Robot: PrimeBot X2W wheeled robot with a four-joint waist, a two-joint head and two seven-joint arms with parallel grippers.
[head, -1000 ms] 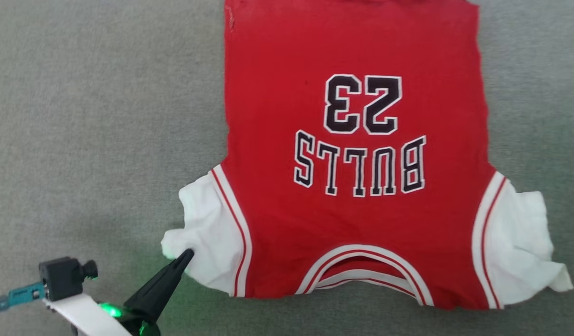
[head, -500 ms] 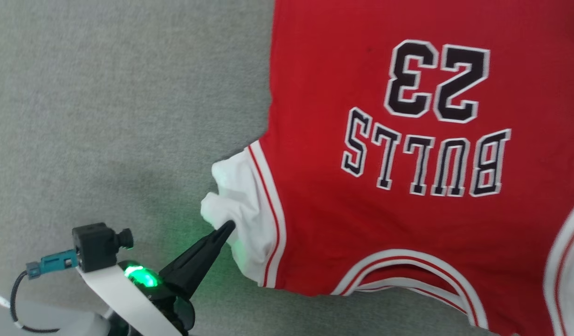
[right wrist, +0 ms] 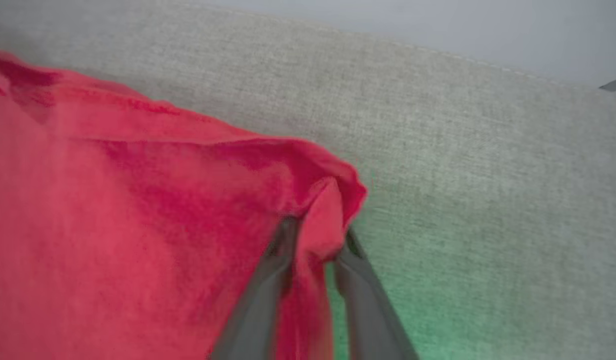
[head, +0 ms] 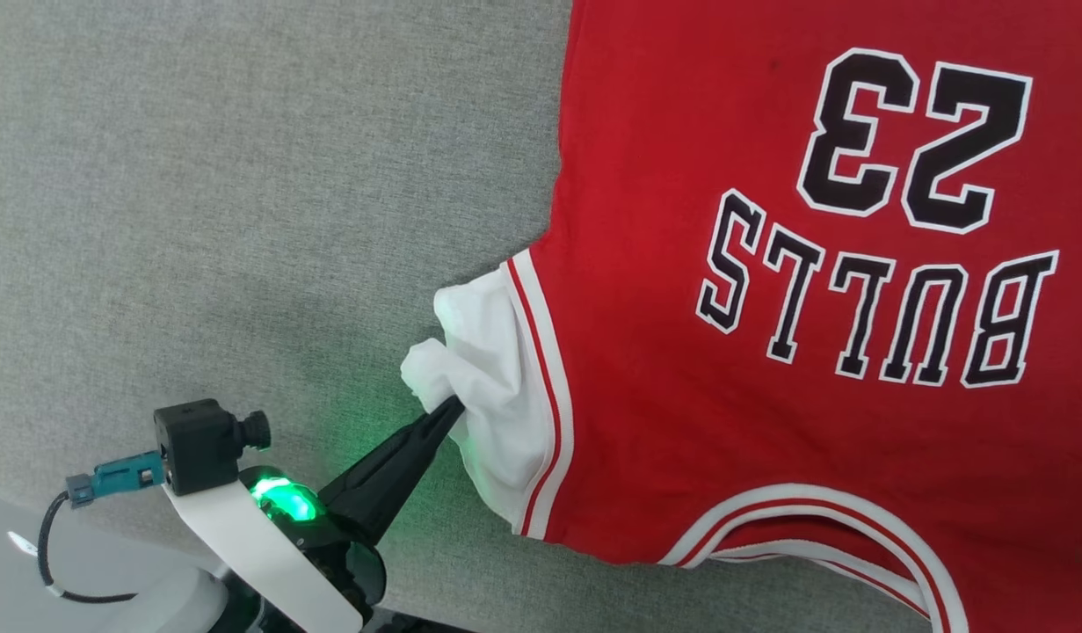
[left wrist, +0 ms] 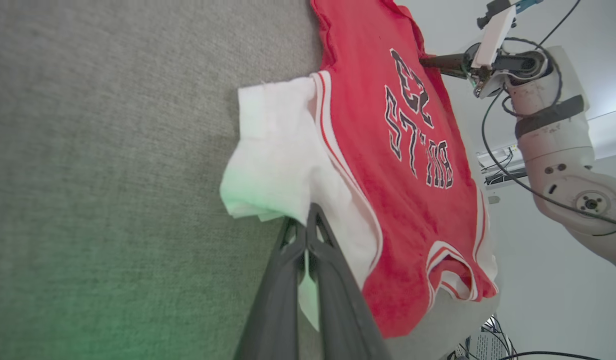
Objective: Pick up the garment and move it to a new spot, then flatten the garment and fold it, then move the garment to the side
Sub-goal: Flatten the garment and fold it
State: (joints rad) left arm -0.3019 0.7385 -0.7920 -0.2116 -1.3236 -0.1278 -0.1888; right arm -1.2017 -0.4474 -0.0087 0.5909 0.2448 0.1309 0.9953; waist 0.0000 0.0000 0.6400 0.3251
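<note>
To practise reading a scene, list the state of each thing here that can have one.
garment, spread print-up on grey cloth, one white sleeve bunched
left gripper, shut on that white sleeve
right gripper, closing on a bunched red corner
left wrist light, lit green

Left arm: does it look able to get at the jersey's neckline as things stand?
Likely not yet: the left pincer is shut on the white sleeve of the garment and would have to release first. The neckline lies near, uncovered.
</note>
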